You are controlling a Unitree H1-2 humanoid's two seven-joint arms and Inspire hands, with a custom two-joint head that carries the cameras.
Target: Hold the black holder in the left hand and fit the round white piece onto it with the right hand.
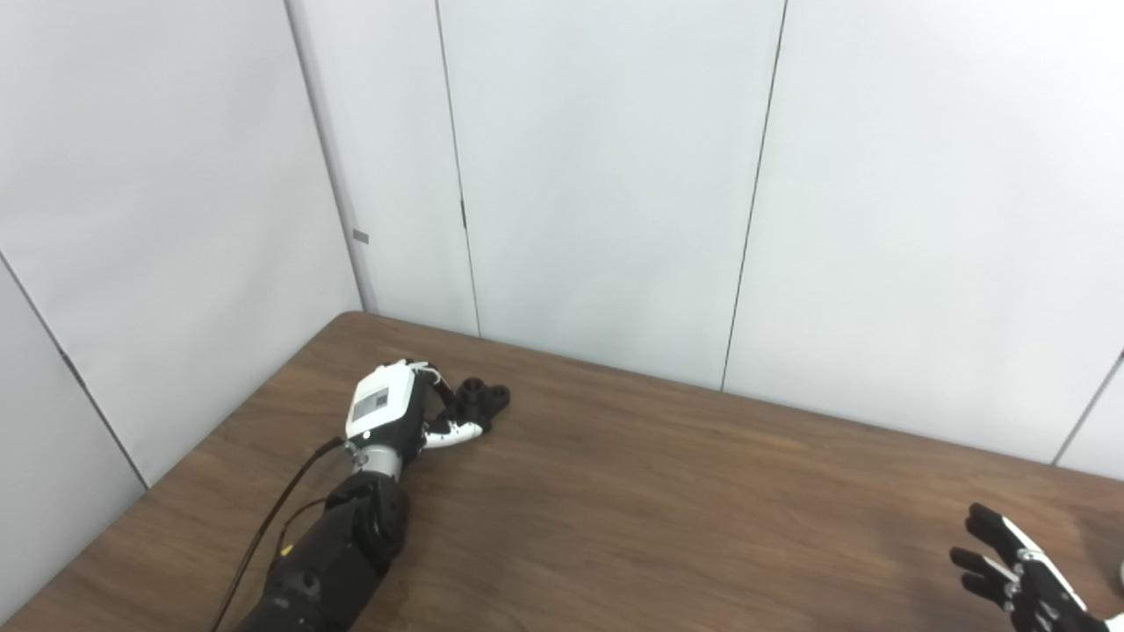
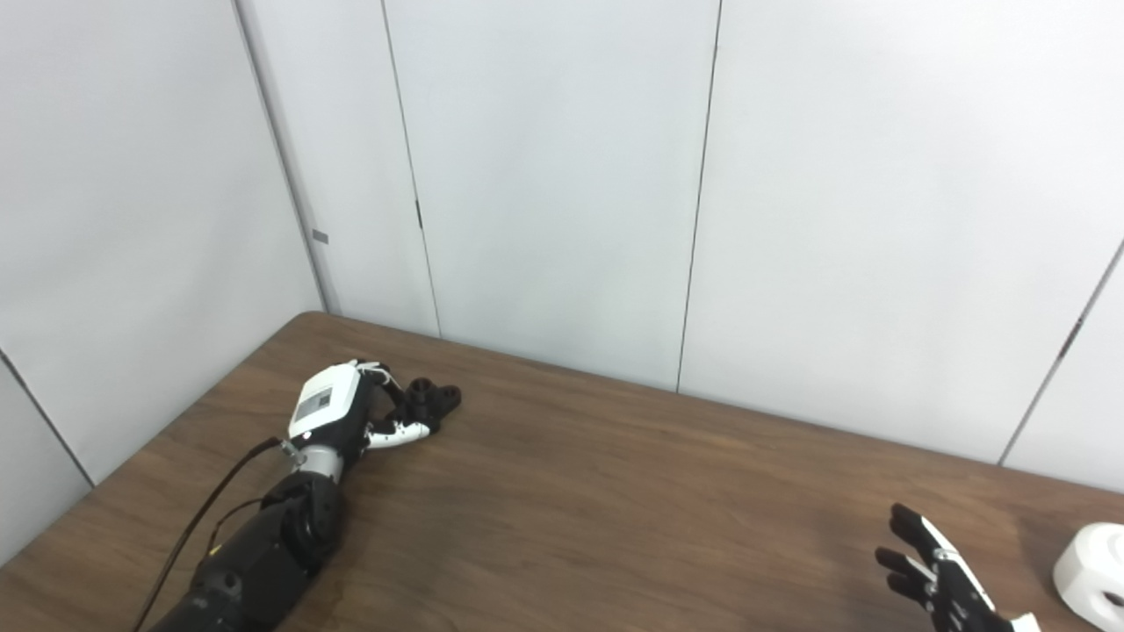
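A small black plastic holder [image 1: 481,400] with round sockets on its top lies on the far left of the brown wooden tabletop, touched by pale fingers. A round white plastic piece [image 2: 1092,573], chunky with a dark recess in its side, sits at the near right, partly cut off by the picture's edge.

Black holder [image 2: 432,397], white round piece [image 2: 1091,570], brown wood-grain table [image 2: 615,491].
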